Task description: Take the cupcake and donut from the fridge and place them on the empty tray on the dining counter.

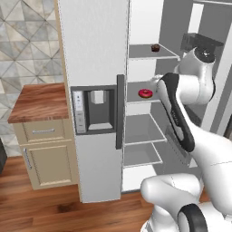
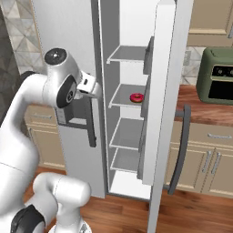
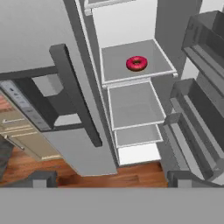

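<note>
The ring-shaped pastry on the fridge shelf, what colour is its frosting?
Glossy pink-red; the small frosted donut shows best in the hand view.

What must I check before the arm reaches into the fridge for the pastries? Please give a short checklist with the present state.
1. Right door of the fridge open, shelves exposed: ok.
2. Donut lying free on its shelf, nothing beside it: ok.
3. Cupcake located, one shelf above the donut: ok.
4. Gripper open and holding nothing: ok.
5. Gripper inside the fridge at a pastry: not ok, it is outside, facing the shelves.
6. Tray on the dining counter ready: cannot tell.
</note>
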